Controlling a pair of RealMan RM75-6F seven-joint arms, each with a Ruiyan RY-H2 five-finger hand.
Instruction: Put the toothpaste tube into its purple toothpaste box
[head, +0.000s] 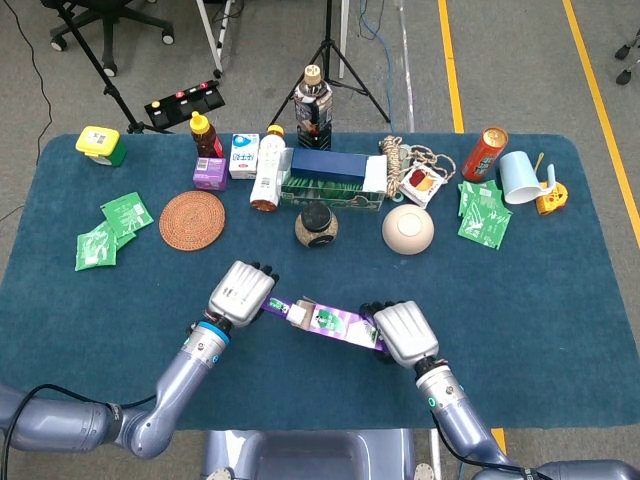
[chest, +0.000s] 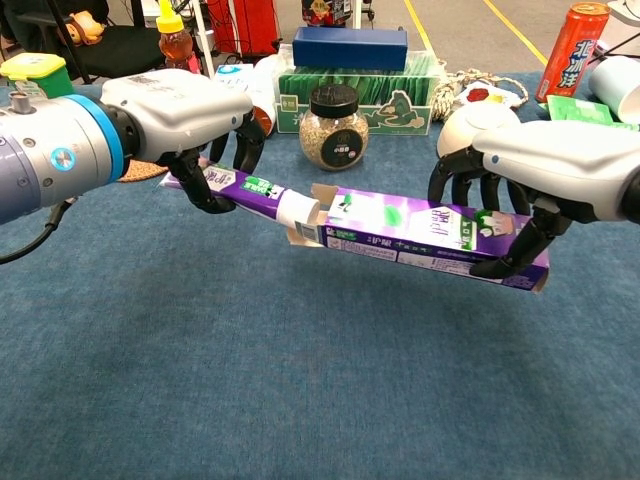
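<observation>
The left robot hand (chest: 190, 110) grips the tube (chest: 245, 188), its white cap just inside the open end of the box (chest: 430, 230). The right robot hand (chest: 540, 165) grips the box near its far end, both held above the desk (chest: 300, 380).

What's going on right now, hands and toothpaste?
Left hand grips toothpaste tube. Right hand holds purple toothpaste box. White cap at the box's open end. Nothing between them.
</observation>
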